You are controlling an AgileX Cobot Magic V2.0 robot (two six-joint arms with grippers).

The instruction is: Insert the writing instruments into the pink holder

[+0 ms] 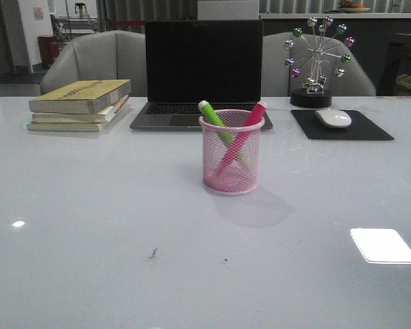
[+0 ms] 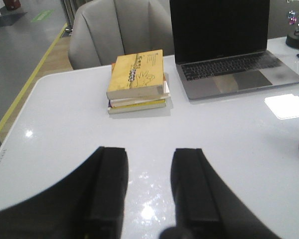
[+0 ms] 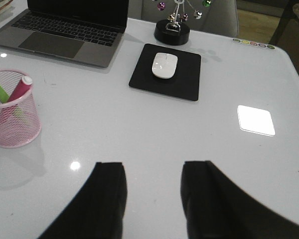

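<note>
— Two markers are in the holder [image 1: 231, 152] already: the green marker [image 1: 214, 120] and the pink marker [image 1: 246, 131] lean crossed inside it. The holder stands just in front of the laptop [image 1: 203, 73].

— And the grippers?

— The left gripper [image 2: 149, 186] and right gripper [image 3: 152, 199] have fingers apart, holding nothing, well apart from the holder. I judge the task done; nothing is left.
</note>
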